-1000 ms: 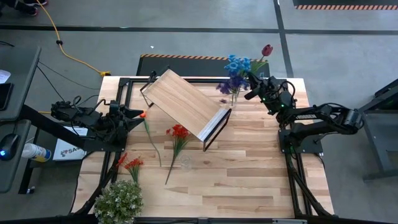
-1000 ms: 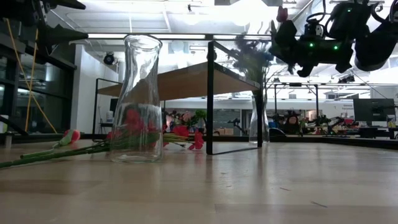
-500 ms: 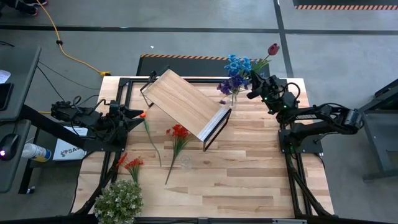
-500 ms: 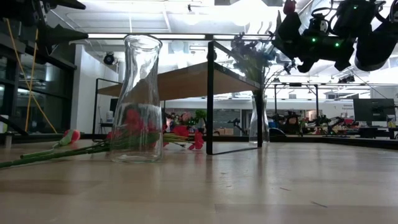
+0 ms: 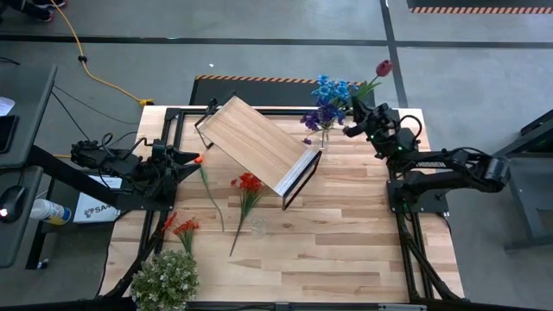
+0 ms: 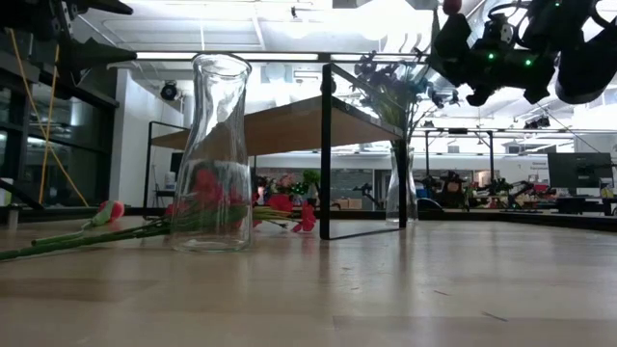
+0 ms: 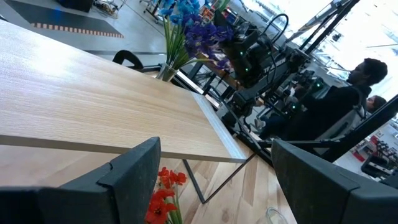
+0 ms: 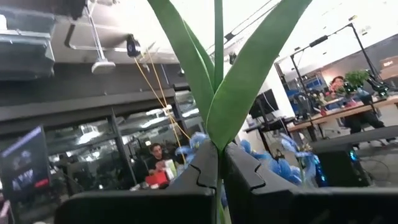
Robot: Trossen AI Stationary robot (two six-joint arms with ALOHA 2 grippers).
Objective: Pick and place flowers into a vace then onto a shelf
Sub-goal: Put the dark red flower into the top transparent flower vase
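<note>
Right tool point(image 5: 352, 127) is raised above the far right part of the table point(image 5: 346, 233), closed on a maroon-bloomed stem point(image 5: 381, 66); in the right wrist view the two fingers point(image 8: 205, 171) pinch a thin green stalk with long blade-like leaves point(image 8: 249, 68) fanning up from the grip. The bloom is small, dark red, bud-shaped, and sits out past the table's far edge in the high view. Just beside the right tool stands a clear glass vase point(image 5: 325, 136) with blue flowers point(image 5: 331, 88) on top and purple flowers point(image 5: 321, 116) lower, stalks green and bunched in the neck. The shelf point(image 5: 259, 142), a light wood board on a thin black frame, stands askew at mid-table, its pale end panel point(image 5: 298, 173) turned toward the near right. Lying flat on the table: a red-bloomed stem point(image 5: 249, 183) near the shelf's near edge, an orange cluster point(image 5: 181, 226) toward the left near corner, and one long stem with a small orange-red bud point(image 5: 199, 160) by the left tool point(image 5: 192, 158). A second clear vase point(image 6: 214, 154), with no stems in it, stands close to the low camera. Bushy pale-green clump point(image 5: 166, 278) at the near left corner. Left tool is held high at the left edge, fingers point(image 7: 127, 174) spread apart, holding nothing.
</note>
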